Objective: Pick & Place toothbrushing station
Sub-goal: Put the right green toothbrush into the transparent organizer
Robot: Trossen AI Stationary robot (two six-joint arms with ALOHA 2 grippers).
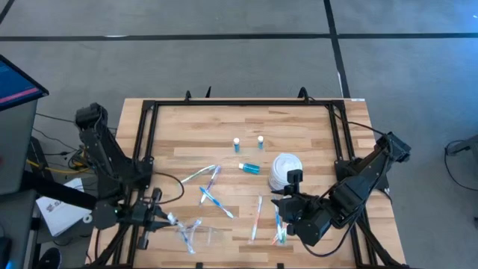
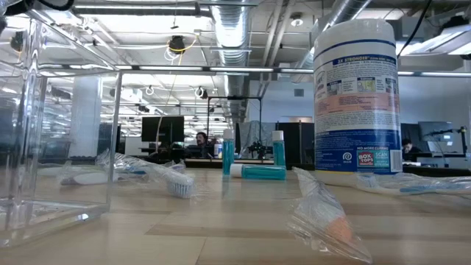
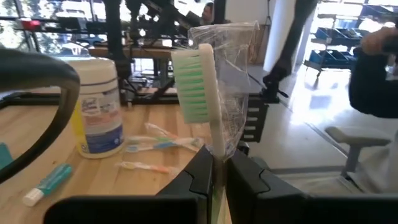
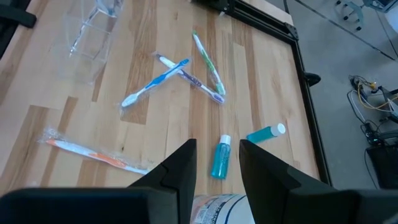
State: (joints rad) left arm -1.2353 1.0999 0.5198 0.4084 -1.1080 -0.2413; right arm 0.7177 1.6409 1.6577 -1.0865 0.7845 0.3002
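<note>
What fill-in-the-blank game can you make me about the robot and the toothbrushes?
The left pincer is shut on a slim pale plastic-wrapped toothbrush with ___ bristles.
On the wooden table, ___ small blue white-capped bottles stand upright and a third bottle lies flat.
The right pincer hangs ___ and empty above the table.
Missing words: green; two; open.

Toothbrushes (image 1: 211, 198), bottles (image 1: 249, 168) on wooden table (image 1: 299, 127)

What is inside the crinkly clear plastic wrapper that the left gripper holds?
A pale toothbrush with green bristles stands upright inside the crinkly clear plastic wrapper. The left gripper is shut on it. The lower handle is hidden between the fingers.
</note>
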